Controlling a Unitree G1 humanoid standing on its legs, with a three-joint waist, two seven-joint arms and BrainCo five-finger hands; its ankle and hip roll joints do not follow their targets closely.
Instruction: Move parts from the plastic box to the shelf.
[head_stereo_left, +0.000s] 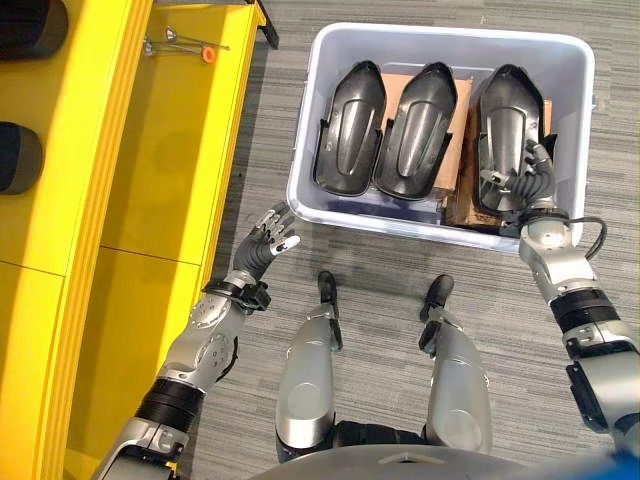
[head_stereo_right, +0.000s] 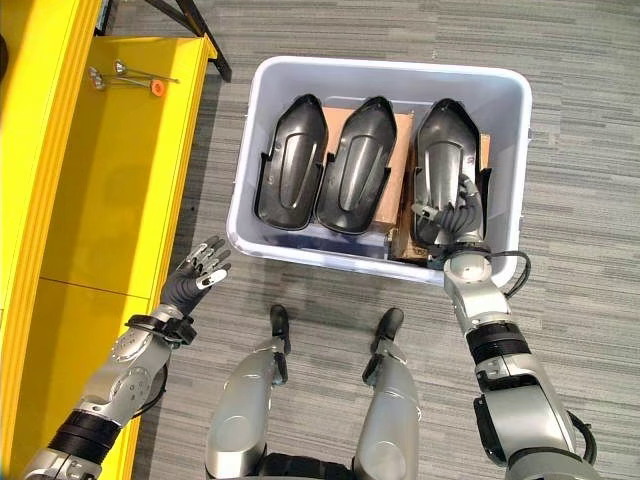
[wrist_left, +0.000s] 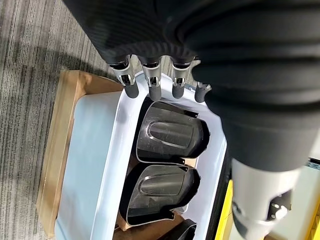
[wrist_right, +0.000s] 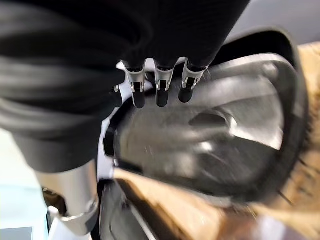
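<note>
Three black moulded parts lie side by side on cardboard in the pale plastic box (head_stereo_left: 305, 150): a left one (head_stereo_left: 350, 125), a middle one (head_stereo_left: 415, 125) and a right one (head_stereo_left: 510, 110). My right hand (head_stereo_left: 518, 185) is inside the box over the near end of the right part (wrist_right: 215, 135). Its fingers (wrist_right: 160, 92) hang relaxed just above the part's shell, not closed round it. Out over the carpet, my left hand (head_stereo_left: 262, 245) hovers between the box and the yellow shelf (head_stereo_left: 170, 150), open and holding nothing. Past its fingers (wrist_left: 150, 85) I see two of the parts (wrist_left: 170, 132).
The yellow shelf runs along the left, with small metal bits and an orange piece (head_stereo_left: 207, 54) at its far end. Two dark rounded objects (head_stereo_left: 18, 155) sit on a higher level at far left. Grey carpet surrounds the box.
</note>
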